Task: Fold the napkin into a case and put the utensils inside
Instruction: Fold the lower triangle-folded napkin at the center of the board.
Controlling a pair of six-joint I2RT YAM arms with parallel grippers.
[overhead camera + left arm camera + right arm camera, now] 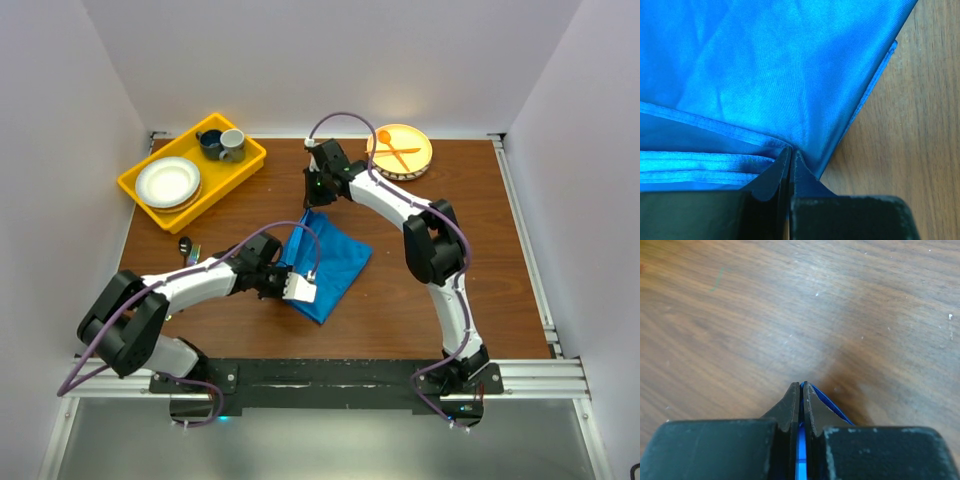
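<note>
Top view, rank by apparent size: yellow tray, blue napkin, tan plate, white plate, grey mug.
1. yellow tray
2. blue napkin, partly covered
3. tan plate and white plate: look alike, not ranked
4. grey mug

White links point(190, 283), purple cables point(345, 115), blk hands point(790, 152) point(802, 386)

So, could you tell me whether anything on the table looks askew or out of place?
The tray at the back left sits skewed to the edges of the table, its left corner seemingly right at the edge. The napkin also lies diagonally, pinched by the left gripper and right gripper.
</note>
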